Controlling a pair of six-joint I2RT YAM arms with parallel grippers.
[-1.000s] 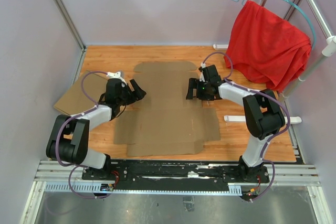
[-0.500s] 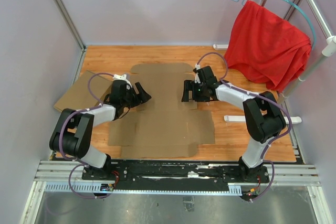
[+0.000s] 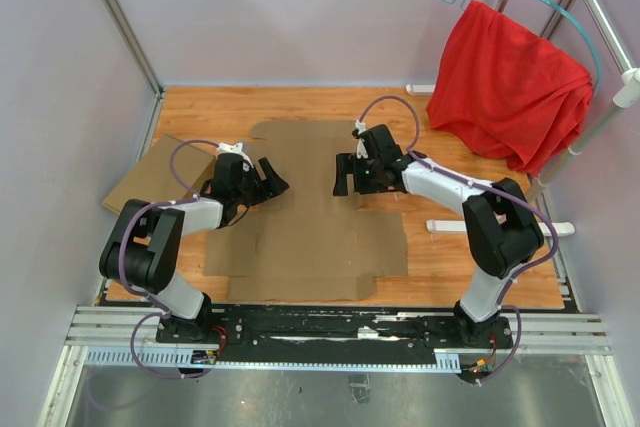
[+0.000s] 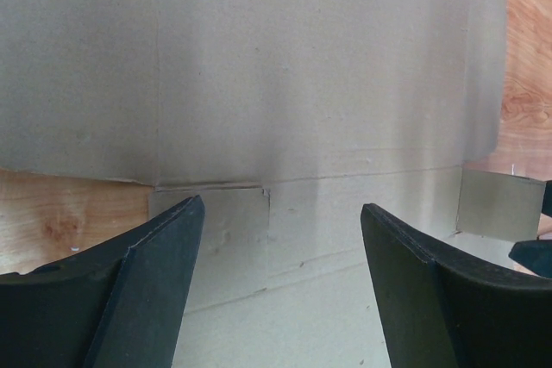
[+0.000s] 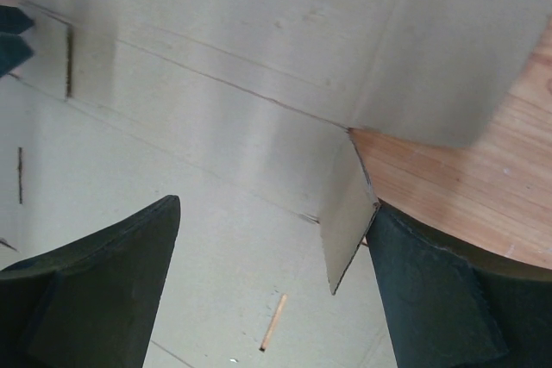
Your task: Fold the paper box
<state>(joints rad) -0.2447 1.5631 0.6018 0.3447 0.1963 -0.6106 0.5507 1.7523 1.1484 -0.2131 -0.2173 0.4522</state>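
Right tool [image 3: 348,183] slid left over paper box [image 3: 310,232] on wooden table [image 3: 205,110].

Matt brown cardboard is seen in the paper box [image 3: 310,227], faintly glossy grained wood in the table [image 3: 200,107], and soft fabric in the red cloth [image 3: 505,87].

No text, label, brand, number or sign can be read in any of the views. The paper box [image 3: 310,232] shows only plain brown cardboard with fold lines, and nothing is printed on it.
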